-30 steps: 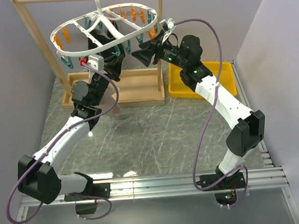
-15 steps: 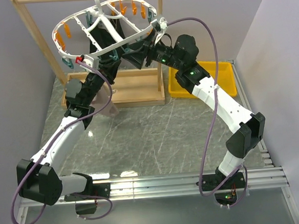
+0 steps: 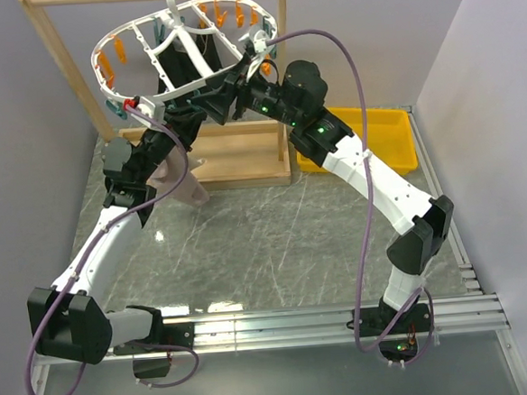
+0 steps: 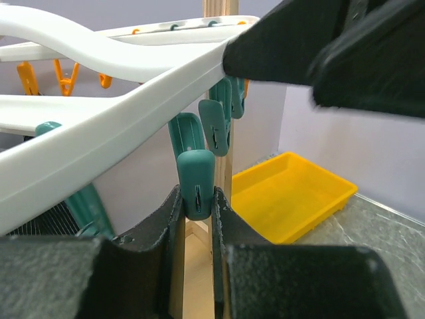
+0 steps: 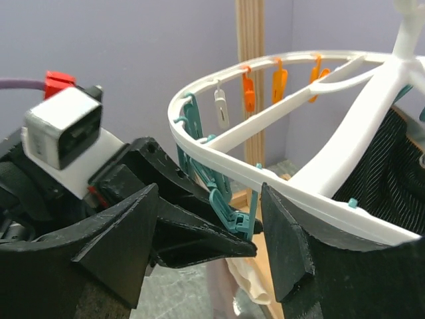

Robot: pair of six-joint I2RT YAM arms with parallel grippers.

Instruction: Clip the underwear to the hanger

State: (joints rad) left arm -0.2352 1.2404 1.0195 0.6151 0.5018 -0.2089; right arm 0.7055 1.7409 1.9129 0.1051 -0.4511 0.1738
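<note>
Now: left gripper [image 4: 196, 199] is nearly closed, pinching a teal peg [image 4: 196, 174] that hangs under the hanger [image 4: 133, 113] rim. The peg's long axis is vertical, and its mouth is hidden down between the fingers. Cannot tell whether the squeeze has opened it.

Right gripper [image 5: 209, 199] is wide open and holds nothing. It straddles the same stretch of rim from the opposite side, tips facing the left gripper's.

Underwear [image 3: 179, 183] hangs below the rim, beneath the left wrist. A pale edge of it shows just under the peg in the right wrist view. What holds it up: cannot tell.

Judgement: the fabric lies straight down from the left gripper. The left is busy on the peg, so the free right one is the candidate to drop below the rim, take the top edge and lift it into the peg mouth.
</note>
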